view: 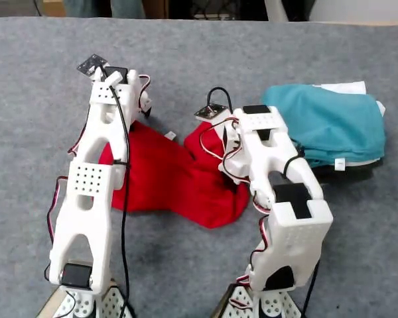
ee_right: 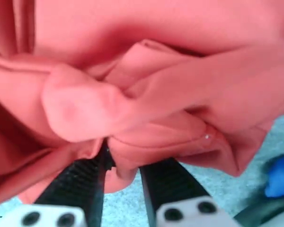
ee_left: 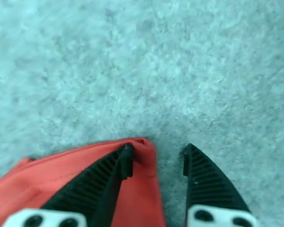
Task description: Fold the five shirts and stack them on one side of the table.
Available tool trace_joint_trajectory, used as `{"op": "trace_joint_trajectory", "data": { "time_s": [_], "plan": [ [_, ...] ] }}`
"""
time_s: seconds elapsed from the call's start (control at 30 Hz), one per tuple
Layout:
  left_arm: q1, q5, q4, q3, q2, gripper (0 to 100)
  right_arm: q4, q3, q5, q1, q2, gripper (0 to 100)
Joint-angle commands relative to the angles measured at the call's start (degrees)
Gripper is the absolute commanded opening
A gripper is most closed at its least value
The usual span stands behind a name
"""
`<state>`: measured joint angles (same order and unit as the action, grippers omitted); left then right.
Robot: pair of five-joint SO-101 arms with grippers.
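- red shirt: lies crumpled and unfolded on the middle of the tabletop, between the two arms. Its far side forms two raised lobes, one beside each gripper.
- A small white tag shows on the red shirt near its far edge.
- right gripper: sits at the far right lobe of the red shirt. In the right wrist view, the right gripper has its black ribbed fingers drawn close on a bunched fold of the red shirt. Cloth fills the narrow gap between the fingers, so the pincer is clamped on the shirt.
- left gripper: sits at the far left corner of the red shirt. In the left wrist view, the left gripper has its jaws well apart and grips nothing. One finger lies over the corner of the red shirt. The other finger is over the bare grey tabletop, just beside the shirt's edge.
- Stack at the right edge of the tabletop: a teal shirt lies on top, a white shirt shows under its far edge, and a dark shirt shows under its near edge. The stack is near the red shirt, with the right arm between them.
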<state>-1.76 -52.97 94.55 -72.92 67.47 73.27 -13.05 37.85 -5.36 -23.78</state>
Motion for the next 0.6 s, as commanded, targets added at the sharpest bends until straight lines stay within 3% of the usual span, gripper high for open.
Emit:
{"op": "trace_joint_trajectory", "data": {
  "time_s": [0.0,0.1,0.23,0.4,0.57],
  "plan": [
    [1.5,-0.3,2.5,-2.3,0.5,12,-4.2,-0.1,0.3,1.0,-0.7,1.5],
    [2.5,1.3,2.8,-3.4,0.5,4,-4.2,0.0,0.3,1.1,-0.5,1.5],
    [3.9,5.3,5.5,-8.8,-1.0,3,1.1,3.2,5.6,1.4,2.0,2.6],
    [7.3,11.5,6.5,-14.9,-6.2,3,9.3,14.6,-2.5,3.3,8.9,20.4],
    [13.1,13.7,6.5,-10.6,-16.9,3,16.9,27.8,-6.6,5.2,13.1,35.0]
  ]
}}
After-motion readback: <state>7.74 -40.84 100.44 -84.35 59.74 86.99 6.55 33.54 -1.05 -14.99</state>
